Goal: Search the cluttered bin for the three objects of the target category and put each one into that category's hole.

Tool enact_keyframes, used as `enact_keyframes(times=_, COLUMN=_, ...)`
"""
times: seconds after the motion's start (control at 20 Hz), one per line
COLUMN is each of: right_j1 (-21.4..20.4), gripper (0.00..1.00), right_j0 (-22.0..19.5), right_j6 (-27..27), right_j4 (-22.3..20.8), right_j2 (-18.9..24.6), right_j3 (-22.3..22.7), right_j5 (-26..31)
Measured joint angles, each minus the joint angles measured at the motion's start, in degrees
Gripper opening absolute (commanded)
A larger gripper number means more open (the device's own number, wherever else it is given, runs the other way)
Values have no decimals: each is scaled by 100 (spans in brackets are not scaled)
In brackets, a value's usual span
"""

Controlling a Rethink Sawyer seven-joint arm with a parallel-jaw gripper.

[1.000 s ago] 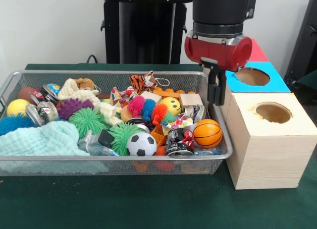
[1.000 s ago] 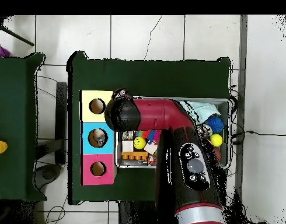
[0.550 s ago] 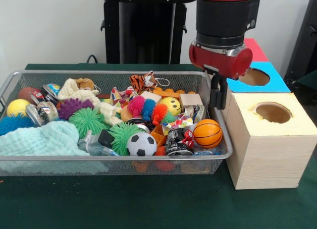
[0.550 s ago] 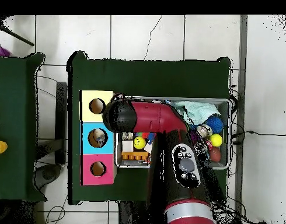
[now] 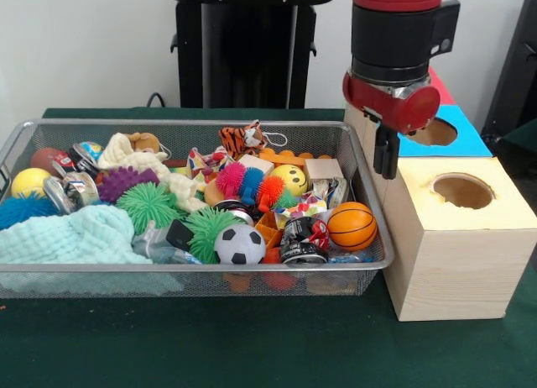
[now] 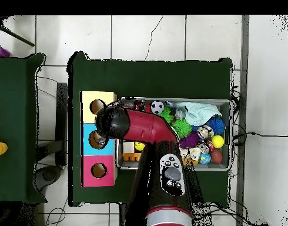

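End effector over the boxes' edge

The end effector (image 5: pixel 387 157) hangs beside the wire bin (image 5: pixel 362 165); it is closed and holds nothing. The basketball (image 5: pixel 351 226) lies below it, in the bin.

The scene is evenly and brightly lit from above, with only soft shadows cast under the mesh bin (image 5: pixel 193 279) onto the green table (image 5: pixel 252 346). Faint glare is seen on the arm (image 6: pixel 161 147) in the overhead view and on the pale floor tiles (image 6: pixel 170 35). Fine detail among the bin's contents is slightly softened.
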Motion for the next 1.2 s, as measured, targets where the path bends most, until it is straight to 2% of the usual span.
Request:
enact_keyframes(times=0.4, right_j1=143, gripper=0, right_j0=230, right_j6=274, right_j4=621, right_j2=-346, right_j3=114, right_j5=-156)
enact_keyframes(times=0.7, right_j1=276, gripper=0, right_j0=246, right_j6=274, right_j4=778, right_j2=-486, right_j3=127, right_j5=-417)
enact_keyframes(times=1.2, right_j1=490, gripper=0, right_j0=100, right_j6=274, right_j4=835, right_j2=-508, right_j3=284, right_j5=-1230)
